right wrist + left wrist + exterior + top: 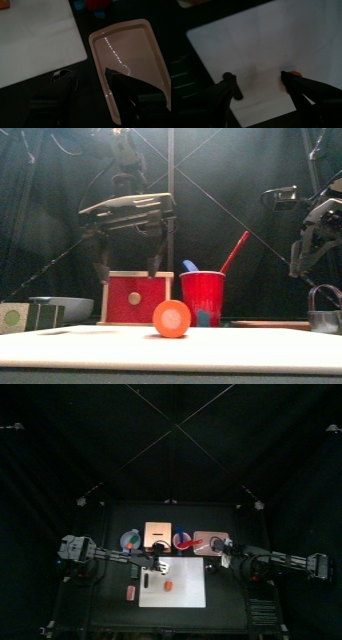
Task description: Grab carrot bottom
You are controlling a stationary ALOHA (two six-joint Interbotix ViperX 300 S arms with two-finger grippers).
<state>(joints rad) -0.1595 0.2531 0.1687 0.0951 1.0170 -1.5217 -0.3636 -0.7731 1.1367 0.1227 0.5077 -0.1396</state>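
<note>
- Top view: a white board (174, 580) lies in the middle of the black table (94, 599), toward its front edge. An orange carrot (168, 585) lies on the board near its middle; a second red-orange piece (130, 592) lies on the table just off the board's left edge. The left gripper (158, 565) hangs over the board's back-left corner. The right gripper (214, 562) sits beside the board's back-right corner, next to a pink tray (211, 542). A red cup (182, 540), a red box (159, 529) and a bowl (131, 539) stand in a row along the table's back edge.
- Front view: the carrot (171, 318) rests on the board (254, 346), seen end on, apart from both arms. The cup (203, 298) with a red straw (234, 252) stands just behind it; the box (139, 298) stands beside the cup, toward the left edge. The left arm (131, 213) hangs above the box, the right arm (321, 228) near the right edge.
- Left wrist view: the left gripper (260, 86) holds its jaws open above the bare board (251, 45), gripping nothing. A sliver of orange shows beside one fingertip (293, 76).
- Right wrist view: the right gripper (90, 80) holds its jaws open, empty, with one jaw over the tray (127, 55) and the other over the table beside the board's (37, 42) corner.
</note>
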